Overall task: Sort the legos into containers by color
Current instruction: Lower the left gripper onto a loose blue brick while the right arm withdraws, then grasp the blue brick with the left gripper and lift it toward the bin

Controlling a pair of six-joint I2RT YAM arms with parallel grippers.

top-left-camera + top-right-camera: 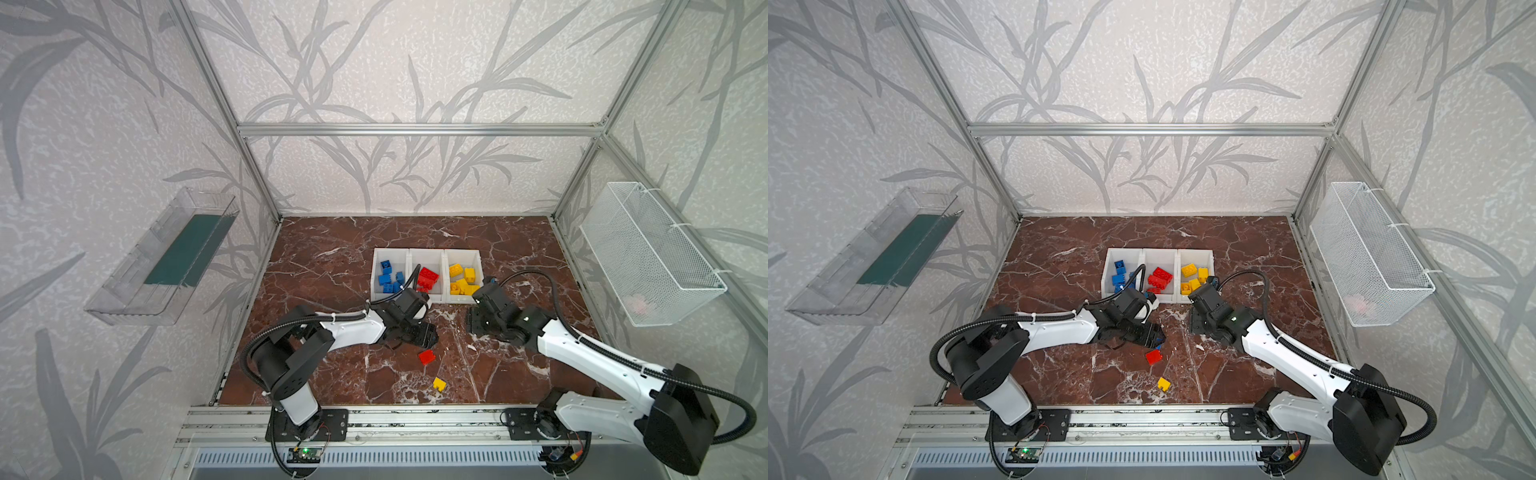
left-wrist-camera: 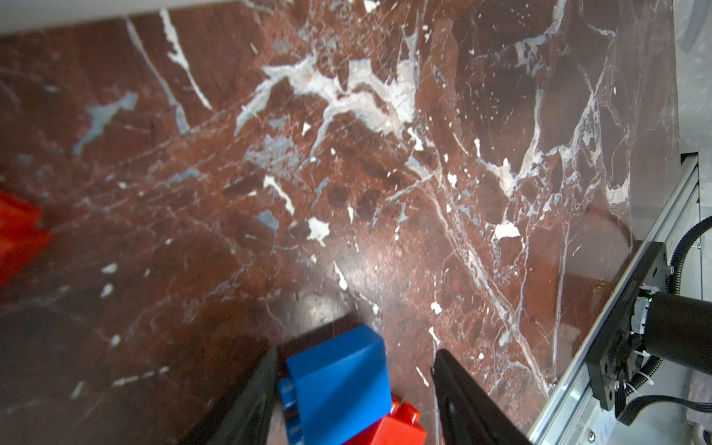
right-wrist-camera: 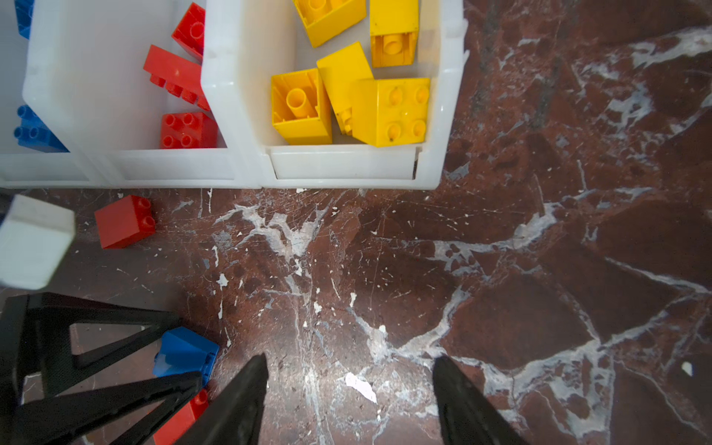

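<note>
The three white containers (image 1: 432, 257) stand in a row on the marble table (image 1: 324, 266), a little past its centre toward 12 o'clock. Blue legos (image 1: 386, 280) lie in the 9 o'clock bin, red legos (image 1: 428, 277) in the middle one and yellow legos (image 1: 463, 281) in the 3 o'clock bin. The left gripper (image 2: 357, 350) sits low over the table at 6 o'clock from the middle bin, its jaws apart around a loose blue lego (image 2: 339, 385). One finger is just beside the brick and a strip of table shows between it and the other finger, so it is straddled, not clamped. A loose red lego (image 1: 427, 356) lies just beside the blue one, on the gripper's 6 o'clock side in both top views; whether the two touch I cannot tell. A loose yellow lego (image 1: 439, 384) rests farther toward 6 o'clock, apart from the red one. Another red lego (image 3: 125, 221) lies on the table just in front of the middle bin, as the right wrist view shows. The right gripper (image 3: 350, 358) hangs at 6 o'clock from the yellow bin, jaws apart, with only bare table between them.
</note>
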